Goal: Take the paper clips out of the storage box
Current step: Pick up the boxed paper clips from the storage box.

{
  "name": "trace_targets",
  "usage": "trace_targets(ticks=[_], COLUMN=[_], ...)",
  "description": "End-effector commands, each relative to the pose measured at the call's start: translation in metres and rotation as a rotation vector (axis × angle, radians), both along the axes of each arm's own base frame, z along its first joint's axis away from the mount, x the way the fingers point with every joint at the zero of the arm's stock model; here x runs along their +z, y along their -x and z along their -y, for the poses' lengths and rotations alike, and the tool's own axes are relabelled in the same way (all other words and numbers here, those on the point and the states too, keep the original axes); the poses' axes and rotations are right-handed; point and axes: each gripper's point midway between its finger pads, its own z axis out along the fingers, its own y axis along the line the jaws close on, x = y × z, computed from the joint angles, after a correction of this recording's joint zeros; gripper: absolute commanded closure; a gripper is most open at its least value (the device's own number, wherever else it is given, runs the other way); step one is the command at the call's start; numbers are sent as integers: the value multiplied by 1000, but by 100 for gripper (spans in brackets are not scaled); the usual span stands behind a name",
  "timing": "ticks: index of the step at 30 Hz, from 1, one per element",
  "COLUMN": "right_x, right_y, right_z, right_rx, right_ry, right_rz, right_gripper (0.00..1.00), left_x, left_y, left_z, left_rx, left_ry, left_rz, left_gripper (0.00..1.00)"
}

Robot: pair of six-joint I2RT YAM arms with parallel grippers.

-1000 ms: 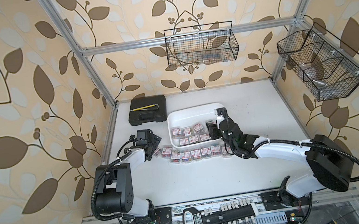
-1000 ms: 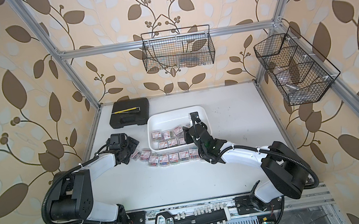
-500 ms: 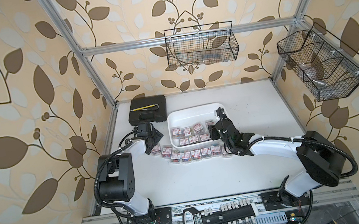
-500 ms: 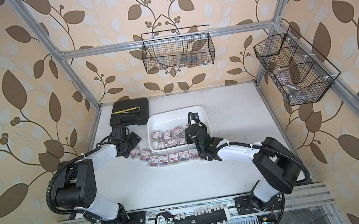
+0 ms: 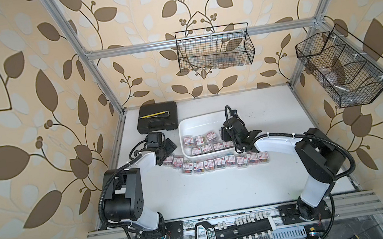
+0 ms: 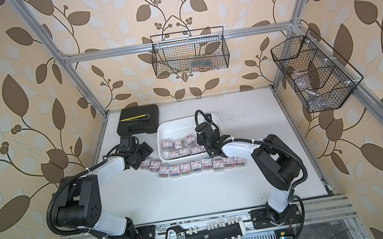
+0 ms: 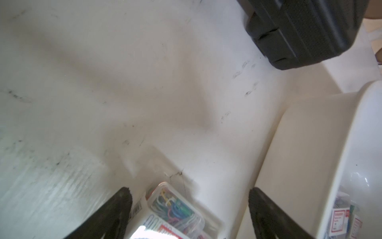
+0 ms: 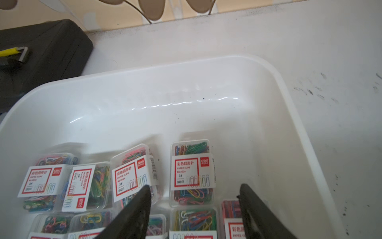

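PAPER-CLIP SORT, MID-JOB: On a white table (image 5: 223, 193), the right gripper (image 8: 195, 186) hangs inside the storage box (image 8: 165, 68). Its fingers are parted and released, straddling one box of the paper clips (image 8: 191, 173) w/o touching it. More clip boxes lie in two rows at the tray's near end, labels up.

In both top views the storage box (image 5: 198, 120) (image 6: 180, 124) sits toward the back of the table, just beside a black hard case (image 5: 158, 124) w/ a yellow tool (image 5: 154, 114) on its lid.

The left gripper (image 7: 190, 189) is outside the tray, nr its left wall, w/ fingers spread wide and gripping nothing. In the left wrist view a clip box on the table lies partly btwn them, close to one finger; contact can't be told.

A curved line of clip boxes (image 5: 218, 164) runs along the table in front of the tray, from the left gripper (image 5: 167, 152) to under the right arm. Two black wire baskets (image 5: 214, 49) hang on the frame, at back and right.
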Motion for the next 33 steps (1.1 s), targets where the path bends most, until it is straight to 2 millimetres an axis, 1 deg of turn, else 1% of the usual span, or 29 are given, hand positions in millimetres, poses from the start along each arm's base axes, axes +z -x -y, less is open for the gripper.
trace_targets(ticks=[1, 7, 11, 12, 13, 16, 20, 24, 28, 33], right_x=[-2, -17, -31, -41, -35, -44, -53, -61, -70, -78], right_y=[-7, -20, -29, -27, -34, -37, -41, -43, -43, -45], right_z=[-4, -2, -2, 0, -3, -3, -4, -8, -13, -14], right_rx=[28, 41, 56, 59, 62, 67, 77, 91, 108, 108], right_ry=[26, 80, 92, 108, 103, 132, 147, 149, 148, 153], right_rz=[-32, -85, -133, -159, -150, -175, -204, -233, -261, -290], right_gripper=[27, 25, 25, 25, 25, 26, 26, 28, 29, 32], left_x=[8, 10, 8, 5, 13, 13, 13, 16, 27, 49], left_y=[10, 14, 19, 21, 21, 27, 33, 38, 46, 58], left_z=[5, 15, 19, 19, 18, 16, 6, -3, -14, -34], left_rx=[-33, -54, -63, -62, -60, -51, -25, 4, 37, 91], left_ry=[4, 64, 91, 91, 92, 84, 36, -6, -58, -146], left_rz=[5, 29, 28, 22, 45, 43, 21, 13, 21, 63], left_gripper=[9, 9, 9, 9, 9, 8, 7, 6, 4, 2])
